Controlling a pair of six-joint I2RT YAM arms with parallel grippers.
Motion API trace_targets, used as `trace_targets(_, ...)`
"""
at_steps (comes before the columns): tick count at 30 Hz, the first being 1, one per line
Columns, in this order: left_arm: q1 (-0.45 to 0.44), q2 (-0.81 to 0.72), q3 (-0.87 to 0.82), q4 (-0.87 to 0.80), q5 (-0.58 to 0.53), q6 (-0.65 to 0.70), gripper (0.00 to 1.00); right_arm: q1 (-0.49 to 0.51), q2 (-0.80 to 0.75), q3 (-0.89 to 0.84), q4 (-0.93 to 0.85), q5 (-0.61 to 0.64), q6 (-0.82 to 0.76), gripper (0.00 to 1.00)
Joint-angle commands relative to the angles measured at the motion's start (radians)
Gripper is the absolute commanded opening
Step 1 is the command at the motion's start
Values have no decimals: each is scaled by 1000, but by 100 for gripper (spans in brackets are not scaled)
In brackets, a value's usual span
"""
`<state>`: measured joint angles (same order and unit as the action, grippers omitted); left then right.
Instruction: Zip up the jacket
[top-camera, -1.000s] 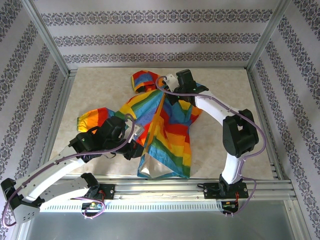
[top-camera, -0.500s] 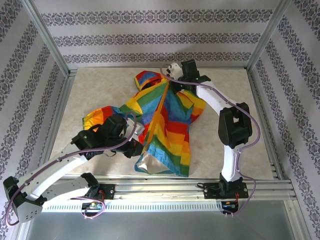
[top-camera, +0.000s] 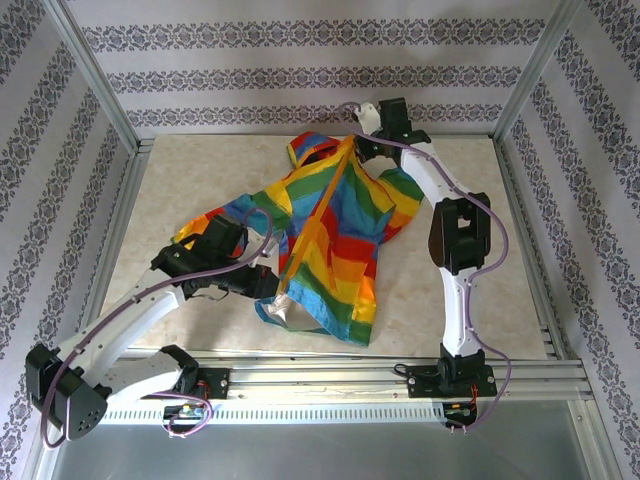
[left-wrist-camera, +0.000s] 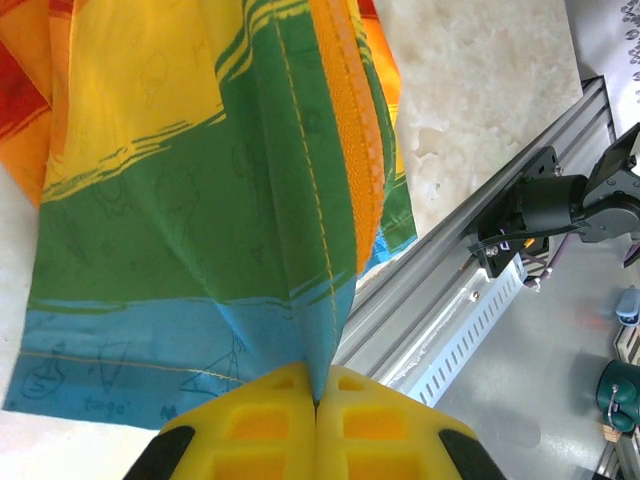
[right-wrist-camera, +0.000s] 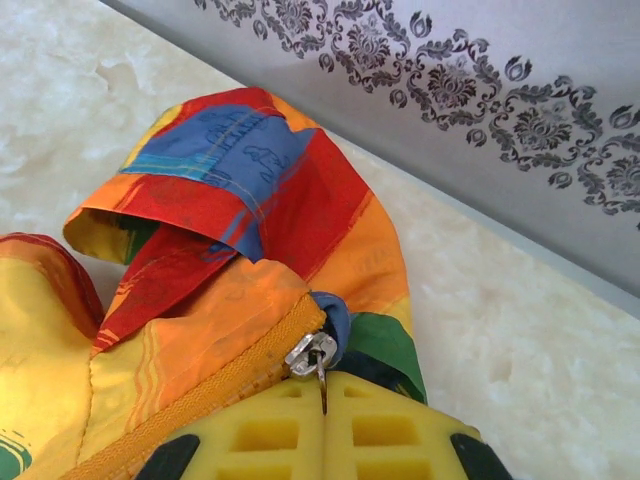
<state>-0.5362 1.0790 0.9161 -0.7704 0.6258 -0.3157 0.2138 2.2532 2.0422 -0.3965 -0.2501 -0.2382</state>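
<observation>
Since the earlier frame the right jaws have moved up toward the top edge of the top view. The jacket (top-camera: 340, 230) is now stretched longer between the two arms. The right jaws are closed on the metal pull (right-wrist-camera: 312, 356) of the orange zipper (top-camera: 315, 225), at the collar, just below the hood (right-wrist-camera: 225, 165). The left jaws are closed too. They pinch the blue bottom edge of the jacket beside the zipper, at the lower centre of the left wrist view. The jacket is in the middle of the counter (top-camera: 190, 180), front side up. On its blue stripe there are faint printed drawings and one short word, too pale to read.
</observation>
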Motion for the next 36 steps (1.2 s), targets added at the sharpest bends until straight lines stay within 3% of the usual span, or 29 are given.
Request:
trace_targets(1, 23, 17, -16, -55, 81, 35, 0, -13, 45, 95, 13, 45, 17, 0)
trace_targets(13, 68, 25, -44, -70, 58, -24, 0, -19, 164, 319, -83, 102, 4, 0)
trace_targets(36, 93, -48, -219, 22, 83, -150, 0, -7, 189, 366, -119, 121, 2, 0)
